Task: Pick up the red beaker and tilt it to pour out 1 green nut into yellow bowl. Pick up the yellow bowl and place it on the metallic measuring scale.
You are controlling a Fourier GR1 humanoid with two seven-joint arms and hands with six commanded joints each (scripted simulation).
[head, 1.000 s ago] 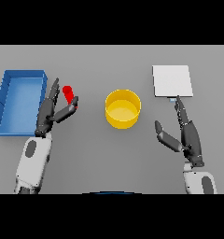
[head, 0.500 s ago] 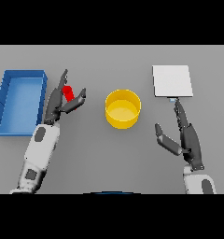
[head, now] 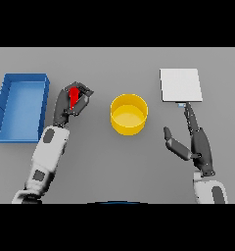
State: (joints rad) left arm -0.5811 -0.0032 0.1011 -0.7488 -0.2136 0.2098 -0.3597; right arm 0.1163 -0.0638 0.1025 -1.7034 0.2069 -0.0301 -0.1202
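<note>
Left hand [head: 70, 104] fingers curled round the red beaker [head: 74, 95], gripped for pouring into the yellow bowl [head: 129, 114]; right hand [head: 195, 142] spread, idle

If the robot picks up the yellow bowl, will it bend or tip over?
Probably neither. The yellow bowl looks like a stiff, straight-walled tub, so it likely keeps its shape. It is wide and low, so it should sit steadily on the table rather than tip or roll. It looks empty, so it is probably light.

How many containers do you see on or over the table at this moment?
3: the blue bin at the far left, the red beaker held in the left hand, and the yellow bowl in the middle.
</note>
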